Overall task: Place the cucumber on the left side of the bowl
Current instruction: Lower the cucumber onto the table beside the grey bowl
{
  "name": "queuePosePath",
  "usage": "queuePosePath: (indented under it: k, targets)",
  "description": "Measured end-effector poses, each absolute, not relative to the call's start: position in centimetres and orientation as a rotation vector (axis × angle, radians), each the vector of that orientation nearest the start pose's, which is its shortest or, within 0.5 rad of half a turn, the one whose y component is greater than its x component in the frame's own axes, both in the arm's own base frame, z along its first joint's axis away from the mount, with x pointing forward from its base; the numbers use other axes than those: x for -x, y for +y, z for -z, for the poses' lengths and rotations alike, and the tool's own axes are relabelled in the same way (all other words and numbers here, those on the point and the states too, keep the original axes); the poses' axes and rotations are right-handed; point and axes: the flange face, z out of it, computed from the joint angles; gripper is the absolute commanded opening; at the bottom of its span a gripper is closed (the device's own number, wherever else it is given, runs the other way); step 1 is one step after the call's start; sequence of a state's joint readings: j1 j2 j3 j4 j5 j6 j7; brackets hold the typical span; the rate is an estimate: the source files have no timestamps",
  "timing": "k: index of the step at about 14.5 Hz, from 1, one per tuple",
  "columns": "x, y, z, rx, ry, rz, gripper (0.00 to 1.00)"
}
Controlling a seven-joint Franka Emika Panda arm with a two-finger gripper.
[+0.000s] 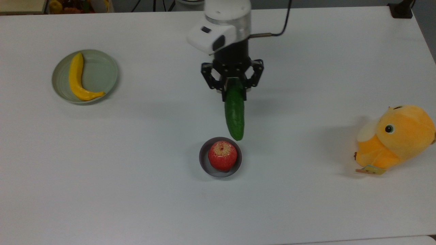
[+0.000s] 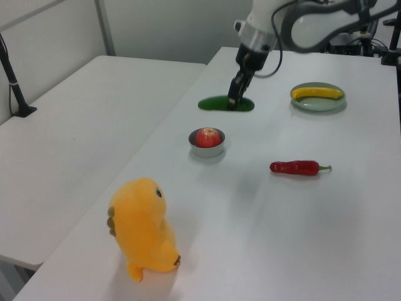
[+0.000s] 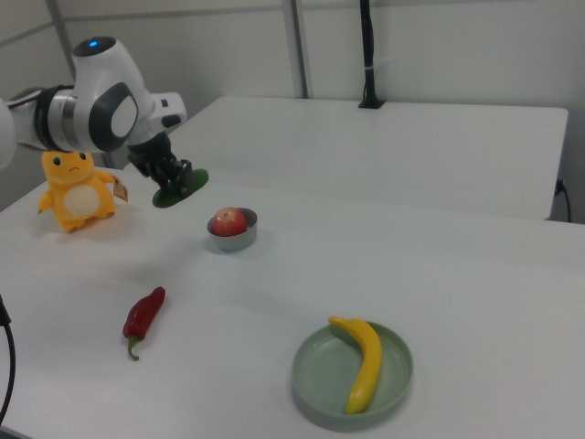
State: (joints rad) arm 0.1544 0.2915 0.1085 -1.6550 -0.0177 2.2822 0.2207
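Observation:
My gripper (image 1: pixel 233 89) is shut on the upper end of the dark green cucumber (image 1: pixel 234 114) and carries it above the table. In the top view the cucumber hangs lengthwise, its lower tip just above the upper right rim of the small grey bowl (image 1: pixel 204 162), which holds a red apple (image 1: pixel 222 155). The left view has the cucumber (image 2: pixel 216 103) held level by the gripper (image 2: pixel 234 101), beyond the bowl (image 2: pixel 207 150). In the right view the cucumber (image 3: pixel 186 189) sits in the gripper (image 3: pixel 174 176), left of the bowl (image 3: pixel 232 240).
A pale green plate (image 1: pixel 98 71) with a yellow banana (image 1: pixel 76 78) lies at the top view's left. A red chili (image 2: pixel 296 167) lies on the table, covered by my arm in the top view. An orange plush toy (image 1: pixel 395 137) stands at the top view's right.

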Motion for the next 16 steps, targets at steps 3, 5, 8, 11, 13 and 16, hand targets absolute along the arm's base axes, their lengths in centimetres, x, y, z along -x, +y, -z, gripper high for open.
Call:
queuePosePath:
  k: [3,5,8,11,13,16]
  targets:
    - [-65.7,20.7,-44.3,3.030,-0.073,0.526,0.10]
    - [-66.1,21.7,-41.9,3.051,-0.092,0.545,0.10]
    - [-66.6,23.0,-39.0,3.053,-0.148,0.589,0.09]
    - [-66.8,24.1,-36.9,3.052,-0.211,0.626,0.09]
    - [-66.9,24.2,-35.4,3.062,-0.239,0.625,0.09]
    - [-67.2,23.9,-33.0,3.071,-0.252,0.612,0.09]
